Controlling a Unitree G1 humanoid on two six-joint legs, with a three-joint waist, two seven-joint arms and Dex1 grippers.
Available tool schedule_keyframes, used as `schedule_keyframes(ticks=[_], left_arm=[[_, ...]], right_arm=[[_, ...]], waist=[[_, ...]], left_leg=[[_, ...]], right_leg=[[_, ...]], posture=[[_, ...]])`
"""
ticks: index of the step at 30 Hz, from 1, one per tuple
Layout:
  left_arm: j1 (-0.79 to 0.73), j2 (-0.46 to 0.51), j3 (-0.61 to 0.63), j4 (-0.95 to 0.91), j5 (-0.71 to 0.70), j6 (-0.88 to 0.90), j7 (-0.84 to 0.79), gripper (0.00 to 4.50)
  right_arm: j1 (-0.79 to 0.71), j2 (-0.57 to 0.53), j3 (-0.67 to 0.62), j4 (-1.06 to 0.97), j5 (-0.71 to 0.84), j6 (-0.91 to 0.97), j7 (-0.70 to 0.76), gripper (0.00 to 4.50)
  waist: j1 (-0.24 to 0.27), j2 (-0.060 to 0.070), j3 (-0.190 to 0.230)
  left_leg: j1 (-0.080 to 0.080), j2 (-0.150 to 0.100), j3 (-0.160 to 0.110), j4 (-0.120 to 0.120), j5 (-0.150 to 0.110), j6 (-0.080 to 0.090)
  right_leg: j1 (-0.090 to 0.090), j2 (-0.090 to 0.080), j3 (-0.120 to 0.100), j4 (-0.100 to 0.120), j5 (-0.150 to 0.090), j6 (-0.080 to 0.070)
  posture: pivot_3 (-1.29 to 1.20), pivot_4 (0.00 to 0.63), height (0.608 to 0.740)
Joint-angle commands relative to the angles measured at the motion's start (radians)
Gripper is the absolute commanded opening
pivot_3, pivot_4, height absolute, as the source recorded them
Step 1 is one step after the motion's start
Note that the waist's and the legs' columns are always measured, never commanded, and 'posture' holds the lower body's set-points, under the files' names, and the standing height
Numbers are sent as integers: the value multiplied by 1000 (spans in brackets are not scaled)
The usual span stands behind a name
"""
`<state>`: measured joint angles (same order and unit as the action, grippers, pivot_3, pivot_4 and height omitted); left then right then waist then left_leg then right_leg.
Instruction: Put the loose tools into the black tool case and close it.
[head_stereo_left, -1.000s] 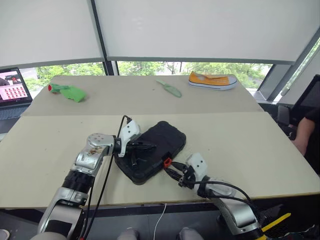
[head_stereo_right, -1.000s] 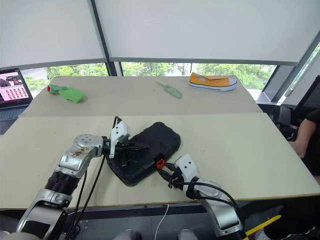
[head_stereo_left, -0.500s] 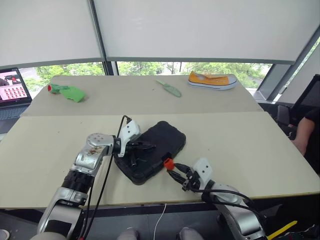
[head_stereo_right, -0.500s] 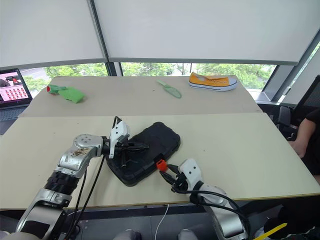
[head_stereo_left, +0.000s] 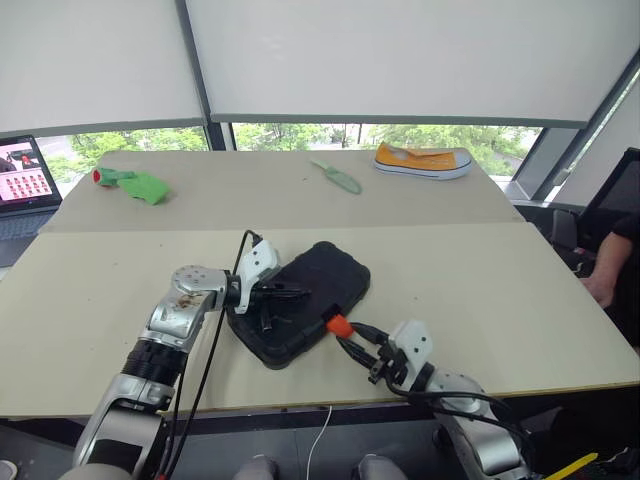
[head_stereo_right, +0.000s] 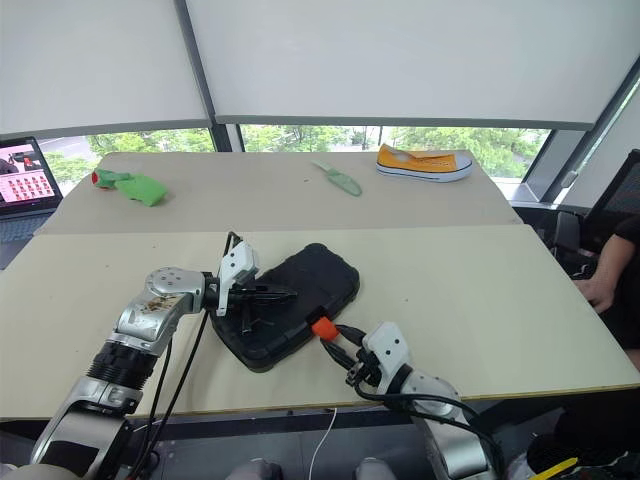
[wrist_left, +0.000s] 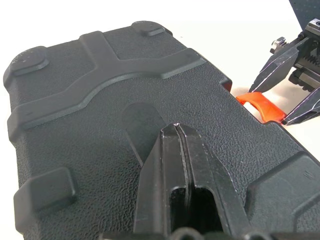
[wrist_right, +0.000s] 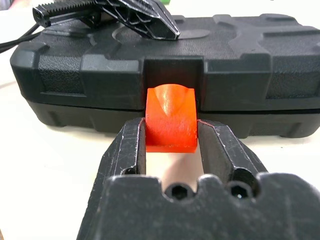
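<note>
While lid-down, black tool case (head_stereo_right: 285, 305); left jaws pressed together atop; right jaws pinching orange latch (wrist_right: 171, 118).

You get bright, even daylight through window strip (head_stereo_left: 350, 135) at far side; white blinds (head_stereo_left: 400, 60) above diffuse it, no harsh glare. Your head views stay sharp, shadows soft and short under black tool case (head_stereo_left: 300, 300). Table (head_stereo_left: 500, 280) washes pale in both wrist views. Near fingers (wrist_right: 130, 150) of right wrist view look slightly soft; orange latch (wrist_right: 171, 117) crisp, saturated. Case texture reads clearly in left wrist view.
</note>
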<state>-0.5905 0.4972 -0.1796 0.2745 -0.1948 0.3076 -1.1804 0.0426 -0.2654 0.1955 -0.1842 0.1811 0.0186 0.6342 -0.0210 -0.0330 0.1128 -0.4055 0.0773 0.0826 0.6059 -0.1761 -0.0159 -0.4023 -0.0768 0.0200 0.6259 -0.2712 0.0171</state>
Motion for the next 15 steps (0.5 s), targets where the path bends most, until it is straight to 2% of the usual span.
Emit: schedule_keyframes(ticks=[1,10,14,15], left_arm=[[74,4,-102,96,67,80,-10,0],[77,2,-103,90,67,82,-10,0],[78,2,-103,90,67,82,-8,0],[78,2,-102,91,67,82,-8,0]], right_arm=[[-17,16,7,-25,25,-73,22,1274],[-60,28,41,43,-27,-43,4,1274],[-74,39,44,51,8,25,12,1274],[-74,38,43,48,11,34,14,1772]], waist=[[1,0,0],[0,0,0],[0,0,0],[1,0,0]], left_leg=[[0,0,0,0,0,0],[0,0,0,0,0,0],[0,0,0,0,0,0],[0,0,0,0,0,0]], right_leg=[[0,0,0,0,0,0],[0,0,0,0,0,0],[0,0,0,0,0,-1],[0,0,0,0,0,-1]], posture=[[0,150,740],[0,150,740],[0,150,740],[0,150,740]])
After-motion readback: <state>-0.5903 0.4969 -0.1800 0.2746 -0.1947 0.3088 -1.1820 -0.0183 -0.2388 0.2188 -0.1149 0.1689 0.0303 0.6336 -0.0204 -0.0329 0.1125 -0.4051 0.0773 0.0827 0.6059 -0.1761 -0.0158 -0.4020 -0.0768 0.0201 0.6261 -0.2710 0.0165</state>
